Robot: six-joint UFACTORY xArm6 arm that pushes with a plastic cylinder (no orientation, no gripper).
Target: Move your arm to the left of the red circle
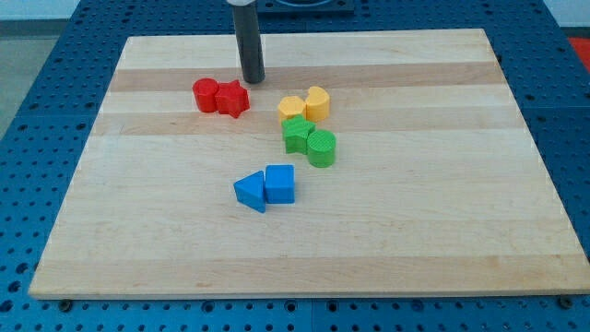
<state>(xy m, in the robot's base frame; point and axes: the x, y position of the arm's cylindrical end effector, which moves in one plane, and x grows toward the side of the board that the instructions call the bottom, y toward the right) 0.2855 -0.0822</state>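
Note:
The red circle point(205, 94) lies on the wooden board point(138, 212) at the upper left, touching a red star-shaped block point(232, 98) on its right. My tip point(253, 79) is on the board just above and to the right of the red star, up and right of the red circle, apart from both.
A yellow block point(291, 108) and a yellow rounded block point(317, 102) sit right of the red pair. Below them are a green star-like block point(297, 135) and a green circle point(322, 148). A blue triangle point(250, 192) and a blue block point(280, 183) lie near the middle.

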